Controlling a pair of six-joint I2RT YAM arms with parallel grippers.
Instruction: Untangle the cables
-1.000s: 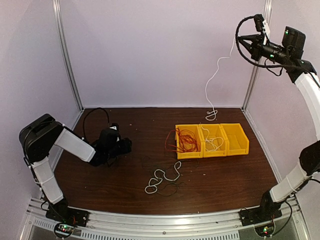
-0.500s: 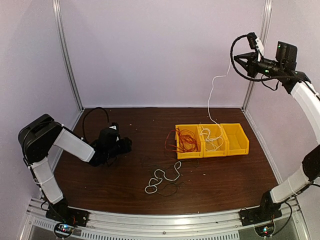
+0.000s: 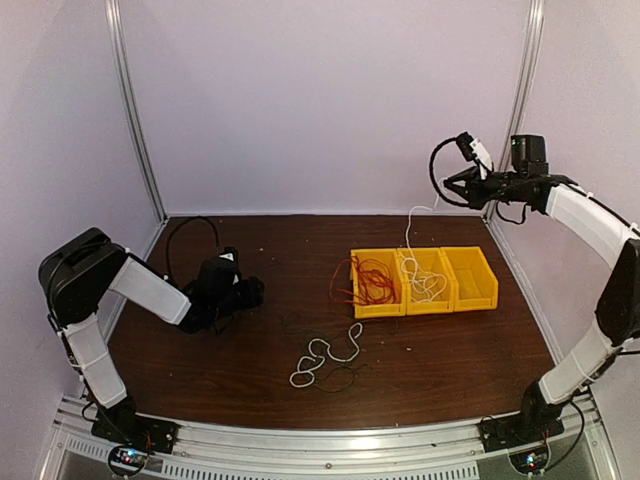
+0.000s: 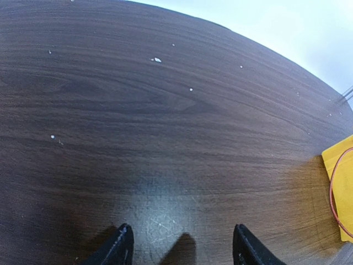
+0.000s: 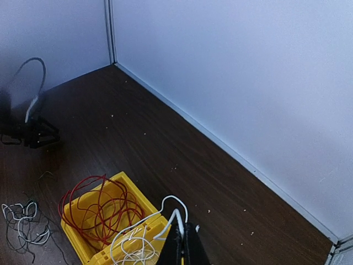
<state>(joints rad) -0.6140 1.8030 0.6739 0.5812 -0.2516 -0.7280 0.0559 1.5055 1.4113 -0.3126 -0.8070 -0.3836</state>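
My right gripper point(image 3: 450, 185) is shut on the end of a white cable point(image 3: 408, 235) and holds it above the back of the yellow bins. The cable hangs down into the middle bin point(image 3: 428, 262), where its loops lie. In the right wrist view the fingertips point(image 5: 183, 234) pinch the white cable point(image 5: 165, 205). A red cable point(image 3: 372, 280) fills the left bin and also shows in the right wrist view point(image 5: 99, 212). A clump of white and black cable point(image 3: 325, 360) lies on the table in front of the bins. My left gripper point(image 3: 245, 293) is open and empty, low over the table point(image 4: 182, 248).
Three joined yellow bins point(image 3: 470, 300) stand right of the table's middle; the right one holds nothing. The left bin's corner shows in the left wrist view point(image 4: 342, 187). Walls and metal posts point(image 3: 135, 110) close in the back and sides.
My right arm has come down from high up and swung left, lowering the white cable so more of it lies in the middle bin. The left arm has not moved.
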